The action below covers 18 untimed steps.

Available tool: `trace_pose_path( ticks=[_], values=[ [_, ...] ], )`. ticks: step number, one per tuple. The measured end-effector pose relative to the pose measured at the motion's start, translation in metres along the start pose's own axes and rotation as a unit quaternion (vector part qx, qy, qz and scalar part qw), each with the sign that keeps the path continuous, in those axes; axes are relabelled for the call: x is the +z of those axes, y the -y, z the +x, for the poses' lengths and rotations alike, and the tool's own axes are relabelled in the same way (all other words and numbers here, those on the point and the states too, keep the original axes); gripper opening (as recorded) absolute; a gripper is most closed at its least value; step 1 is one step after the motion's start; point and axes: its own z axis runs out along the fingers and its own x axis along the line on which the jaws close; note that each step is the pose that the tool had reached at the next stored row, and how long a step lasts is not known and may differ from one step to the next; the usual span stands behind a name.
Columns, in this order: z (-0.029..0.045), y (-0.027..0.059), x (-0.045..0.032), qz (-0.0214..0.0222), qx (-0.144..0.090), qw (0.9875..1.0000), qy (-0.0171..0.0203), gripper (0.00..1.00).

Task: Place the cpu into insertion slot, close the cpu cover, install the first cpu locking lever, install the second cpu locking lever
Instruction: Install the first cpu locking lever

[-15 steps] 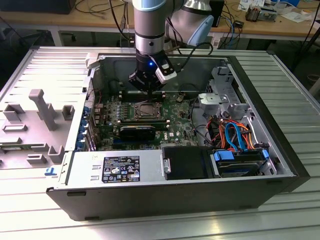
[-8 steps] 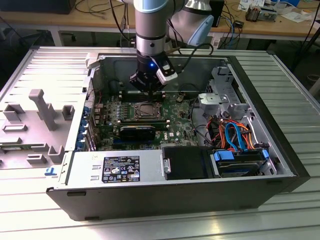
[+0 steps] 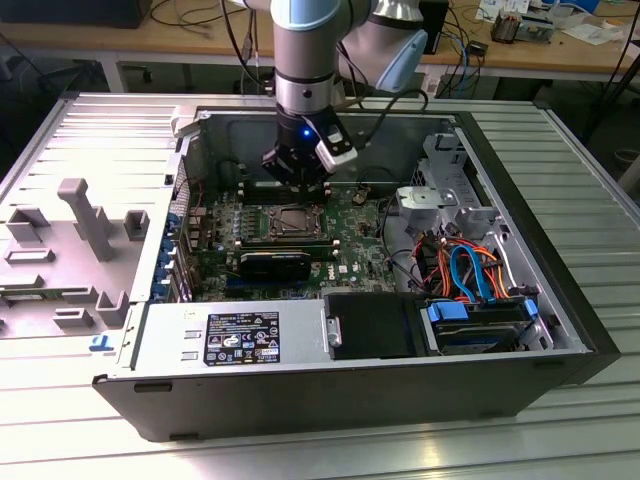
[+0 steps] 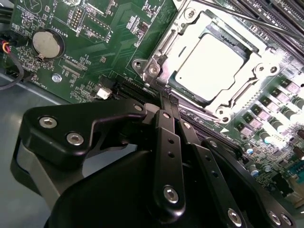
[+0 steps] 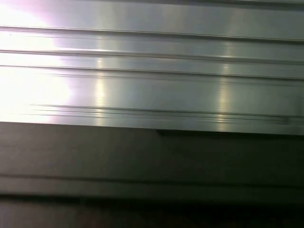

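One gripper (image 4: 167, 95), fingers pressed together and holding nothing, hovers beside the cpu cover (image 4: 167, 42). It frames the seated cpu (image 4: 209, 64). No legible writing.

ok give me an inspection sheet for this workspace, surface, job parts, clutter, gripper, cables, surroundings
surface: ribbed metal table carrying an open computer case.
job's things: cpu sits in the insertion slot; cpu cover lies down around it. Lever state cannot be told.
clutter: grey fixture blocks on the exterior view's left.
grippers: gripper hangs just above the board beside the socket, its fingers together, holding nothing.
cables: orange and blue cables near the drive bay, on the exterior view's right.
surroundings: wooden bench with wires behind.
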Motion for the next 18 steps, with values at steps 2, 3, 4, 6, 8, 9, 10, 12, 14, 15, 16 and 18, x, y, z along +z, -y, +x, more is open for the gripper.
trace_pose_path(
  ticks=[2, 3, 4, 6, 8, 9, 10, 12, 14, 15, 16, 18],
  values=[
    [-0.0003, 0.0, 0.0011, 0.0001, 0.0, 1.0, -0.0001, 0.11],
    [-0.0003, 0.0, 0.0012, 0.0001, 0.0, 1.0, -0.0001, 0.11],
    [-0.0003, -0.0001, 0.0014, 0.0, 0.0, 1.0, 0.0, 0.11],
    [-0.0004, -0.0001, 0.0016, 0.0, 0.0, 1.0, 0.0, 0.11],
    [-0.0005, -0.0001, 0.0019, 0.0, 0.0, 1.0, 0.0, 0.11],
    [-0.0007, -0.0001, 0.002, 0.0, 0.0, 1.0, 0.0, 0.11],
    [-0.001, -0.0002, 0.0021, 0.0, 0.0, 1.0, -0.0001, 0.11],
    [-0.0016, -0.0002, 0.0023, 0.0, 0.0, 1.0, 0.0, 0.11],
    [-0.0017, -0.0002, 0.0023, 0.0, 0.0, 1.0, 0.0, 0.11],
    [-0.0017, -0.0002, 0.0023, 0.0, 0.0, 1.0, 0.0, 0.11],
    [-0.0018, -0.0002, 0.0023, 0.0, 0.0, 1.0, 0.0, 0.11],
    [-0.0019, -0.0002, 0.0006, -0.0001, 0.0, 1.0, 0.0001, 0.11]
  ],
)
